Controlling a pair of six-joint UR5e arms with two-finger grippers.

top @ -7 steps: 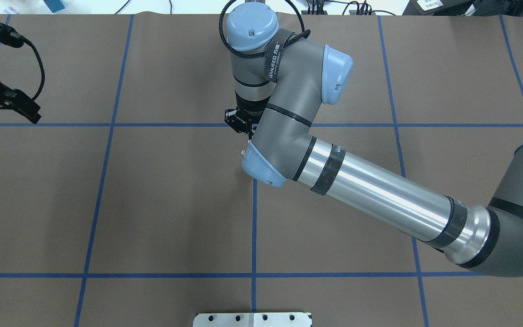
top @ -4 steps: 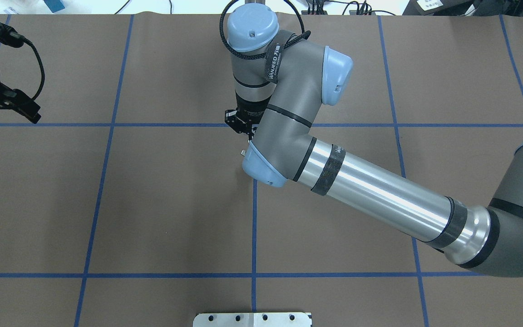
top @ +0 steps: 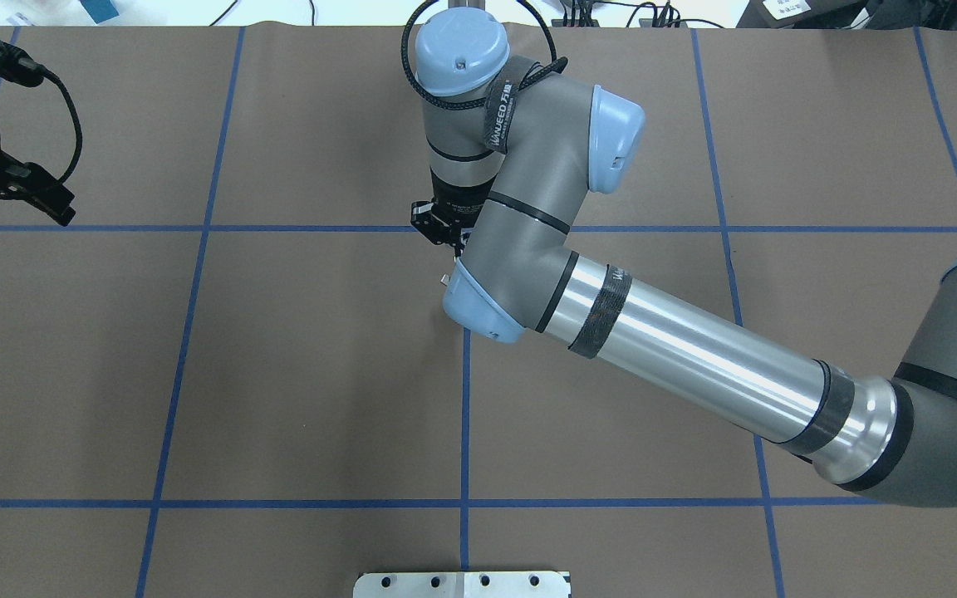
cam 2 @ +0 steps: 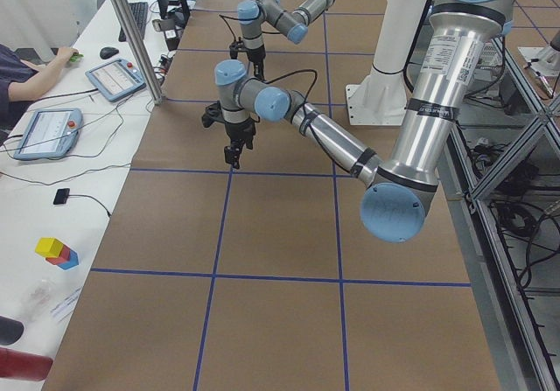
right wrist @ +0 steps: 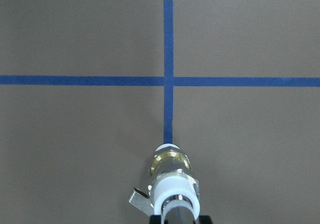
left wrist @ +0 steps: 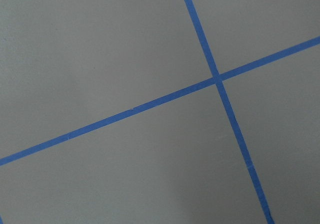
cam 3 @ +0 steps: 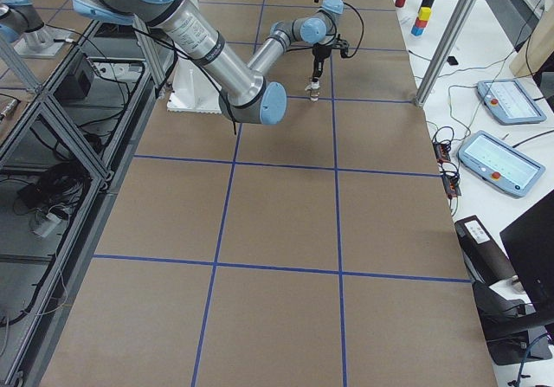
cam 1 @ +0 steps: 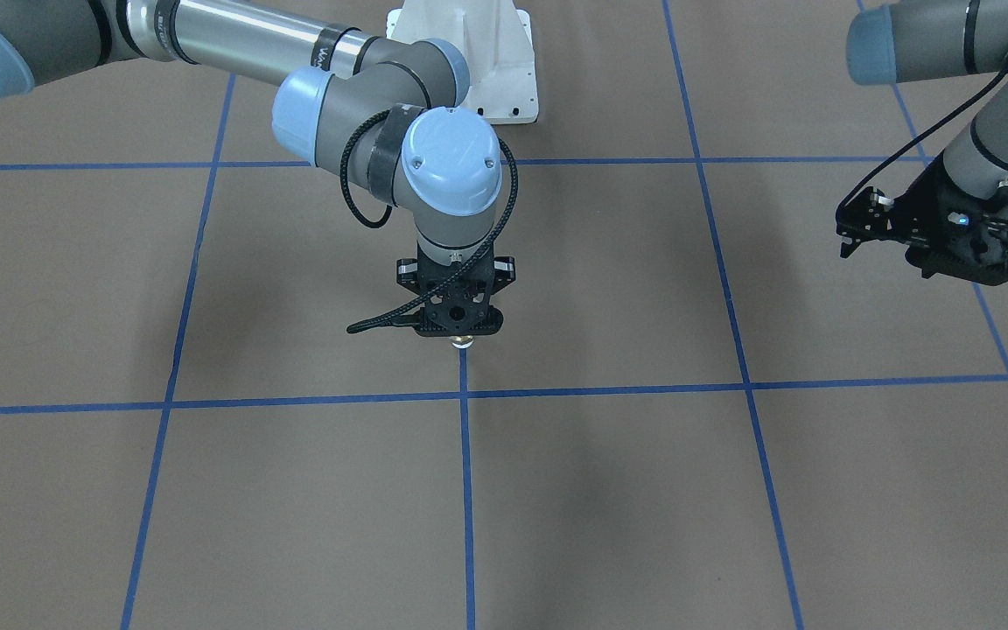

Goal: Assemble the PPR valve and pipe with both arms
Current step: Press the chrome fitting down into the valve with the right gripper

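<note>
The PPR valve [right wrist: 172, 181] is held by the right gripper [cam 1: 460, 329] over the middle of the table [cam 1: 731, 490]. At the bottom edge of the right wrist view the black fingertips [right wrist: 204, 220] are seen pressed against both sides of the near white ring, so the fingers are closed only as far as the width of the valve allows. The valve is pointed down from the gripper, with its far white end toward the brown surface and its brass band in the middle. The small grey lever [right wrist: 140, 200] sticks out to the left in that view. Inside the near white ring a silvery part [right wrist: 176, 213] is seen, but what it is cannot be told. The valve is placed over a blue tape line [right wrist: 168, 33], just beside the crossing of two lines. It cannot be told whether the table is touched. The left gripper [cam 1: 856, 229] hangs well apart, toward the robot's left side of the table. Its fingers are fully open. In the left wrist view only the brown surface and crossed tape are shown.
</note>
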